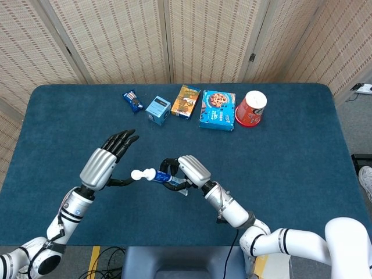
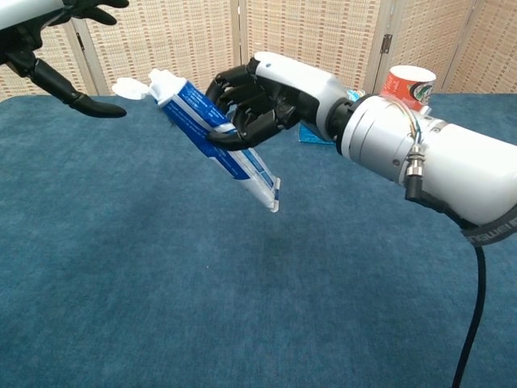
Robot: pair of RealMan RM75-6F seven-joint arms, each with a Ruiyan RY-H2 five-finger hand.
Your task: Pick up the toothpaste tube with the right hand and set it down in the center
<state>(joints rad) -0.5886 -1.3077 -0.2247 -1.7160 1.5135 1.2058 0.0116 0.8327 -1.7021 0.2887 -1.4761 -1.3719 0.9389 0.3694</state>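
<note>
My right hand (image 1: 185, 170) (image 2: 260, 97) grips a blue and white toothpaste tube (image 1: 158, 175) (image 2: 206, 133) and holds it above the blue table, near its middle. The tube's white cap (image 1: 138, 174) (image 2: 129, 87) points left and its flat tail hangs lower, tilted to the right. My left hand (image 1: 107, 163) (image 2: 56, 48) is open with its fingers spread, just left of the cap. Its thumb (image 1: 123, 181) nearly meets the cap; I cannot tell if they touch.
Along the table's far edge stand a small snack packet (image 1: 133, 100), a light blue box (image 1: 157, 110), an orange box (image 1: 186, 100), a blue cookie box (image 1: 217, 110) and a red cup (image 1: 251, 108). The blue table (image 1: 290, 168) spreads bare around both hands.
</note>
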